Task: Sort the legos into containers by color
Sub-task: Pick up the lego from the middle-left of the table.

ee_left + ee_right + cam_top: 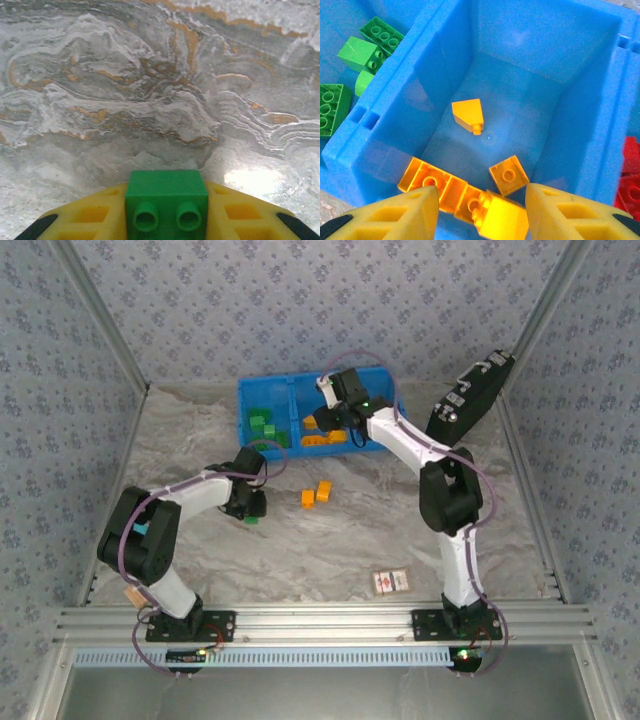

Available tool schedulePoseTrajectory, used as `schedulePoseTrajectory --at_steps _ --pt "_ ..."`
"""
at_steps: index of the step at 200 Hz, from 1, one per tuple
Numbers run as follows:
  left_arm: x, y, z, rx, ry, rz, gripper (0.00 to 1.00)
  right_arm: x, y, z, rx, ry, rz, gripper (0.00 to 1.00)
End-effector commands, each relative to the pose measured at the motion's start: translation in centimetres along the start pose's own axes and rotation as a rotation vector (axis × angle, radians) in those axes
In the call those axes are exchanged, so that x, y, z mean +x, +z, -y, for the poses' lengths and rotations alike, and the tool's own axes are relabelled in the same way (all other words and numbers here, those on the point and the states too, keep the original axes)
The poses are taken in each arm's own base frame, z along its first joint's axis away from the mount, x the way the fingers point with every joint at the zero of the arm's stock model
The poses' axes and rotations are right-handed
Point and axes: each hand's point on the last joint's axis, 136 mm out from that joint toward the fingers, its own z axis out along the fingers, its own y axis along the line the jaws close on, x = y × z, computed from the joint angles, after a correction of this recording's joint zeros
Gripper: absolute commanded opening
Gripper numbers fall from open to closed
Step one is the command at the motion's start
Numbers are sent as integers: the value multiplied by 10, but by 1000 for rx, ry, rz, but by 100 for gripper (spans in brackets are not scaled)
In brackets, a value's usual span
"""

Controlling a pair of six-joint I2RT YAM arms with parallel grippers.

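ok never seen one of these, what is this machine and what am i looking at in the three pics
It is a pair of small robot arms bolted at the near edge of a marbled table, sorting toy bricks by colour. The wide picture looks down from above; the other two come from cameras on each wrist. The left claw is shut on a green brick just above the table. The right claw hangs open over the middle compartment of the blue tray, where orange bricks lie; green ones are in the left compartment and red in the right. Two orange bricks and a small card remain on the table.
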Motion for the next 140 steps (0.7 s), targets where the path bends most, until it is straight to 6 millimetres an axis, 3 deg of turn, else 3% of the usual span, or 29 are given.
schedulePoseTrajectory --at_steps 1,69,119,140 --pt "-9 -21 9 29 13 30 33 -3 -25 7 39 2 36 50" --pt "-136 -100 37 40 59 349 32 75 -49 -7 25 56 -52 49" --pt "-217 -108 44 20 84 448 31 122 -66 -40 -87 169 -72 49" --pt "-241 -95 45 27 85 438 31 135 -63 -52 -129 188 -96 49"
